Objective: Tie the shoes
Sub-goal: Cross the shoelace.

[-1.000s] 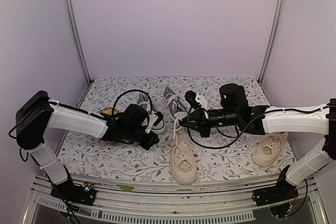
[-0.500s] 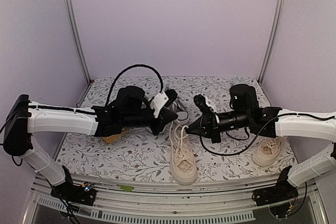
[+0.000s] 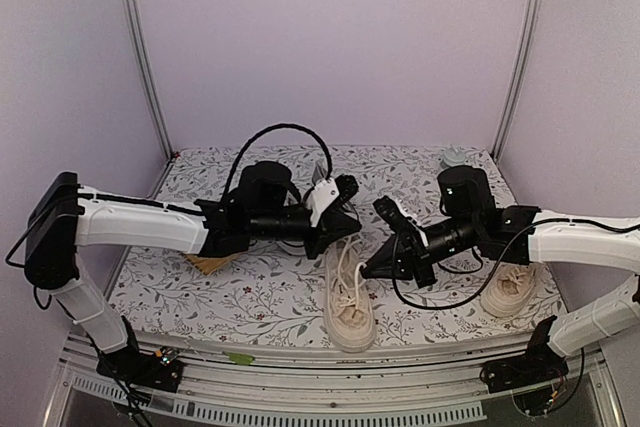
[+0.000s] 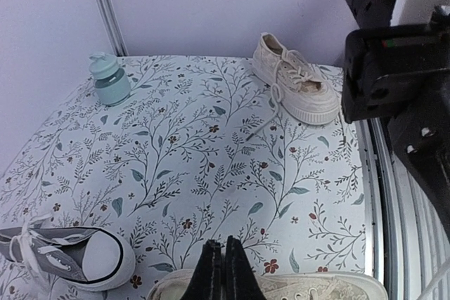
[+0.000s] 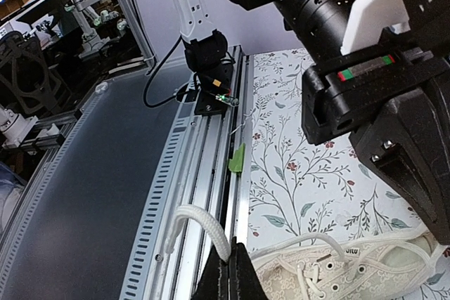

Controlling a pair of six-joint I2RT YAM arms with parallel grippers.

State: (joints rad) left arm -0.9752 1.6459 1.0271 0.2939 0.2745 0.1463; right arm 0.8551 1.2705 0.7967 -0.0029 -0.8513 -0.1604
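2 tools, both pinched shut, meet over near cream shoe (image 3: 349,312) at front middle of surface (image 3: 250,297). Fingertips of right tool (image 5: 228,277) clamp white lace (image 5: 204,228), which loops up over front rail (image 5: 197,173). Fingers of left tool (image 4: 225,272) pressed together just above same shoe. Strands rise toward it in top view, but cannot tell if it has hold of them. Second cream shoe (image 3: 510,289) upright at right, under right arm. 1 grey shoe (image 4: 77,258) just beside near cream shoe. Teal bottle (image 4: 110,79) in far right corner.
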